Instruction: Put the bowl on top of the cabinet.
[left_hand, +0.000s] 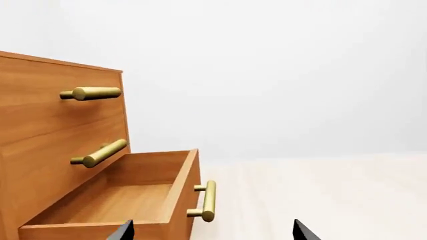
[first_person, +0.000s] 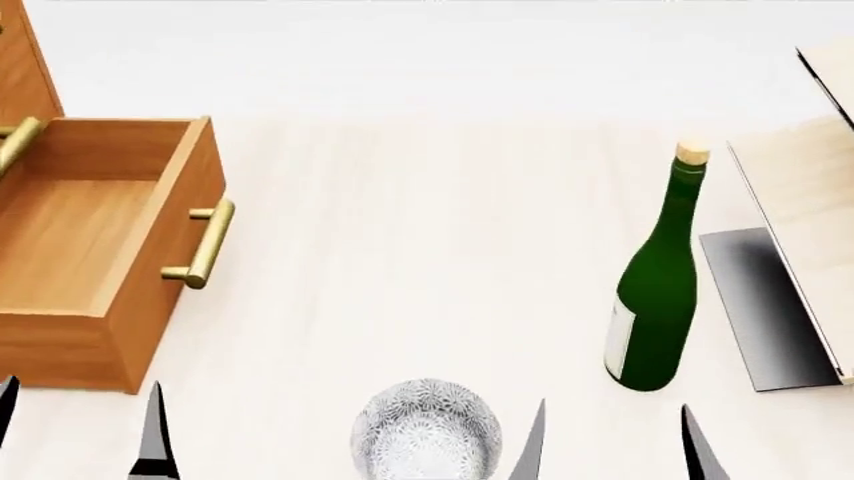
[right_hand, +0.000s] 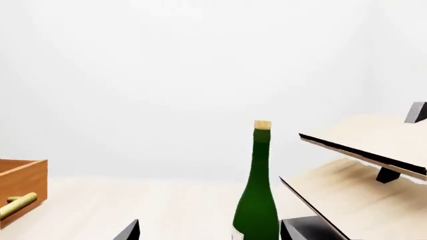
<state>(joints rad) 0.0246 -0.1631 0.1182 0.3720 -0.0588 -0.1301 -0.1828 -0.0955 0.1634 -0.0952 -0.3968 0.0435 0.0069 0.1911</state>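
The bowl, small, round and white-grey with a fine pattern, stands on the pale table at the near edge of the head view. It lies between my two grippers, held by neither. The orange-brown cabinet stands at the far left with its bottom drawer pulled out. My left gripper is open in front of that drawer, left of the bowl. My right gripper is open just right of the bowl. The left wrist view shows the cabinet, its drawer and the open left gripper. The bowl shows in neither wrist view.
A tall green bottle with a cork stands right of the middle, beyond my right gripper, and also shows as the bottle in the right wrist view. A pale slanted wooden rack with a dark base plate fills the far right.
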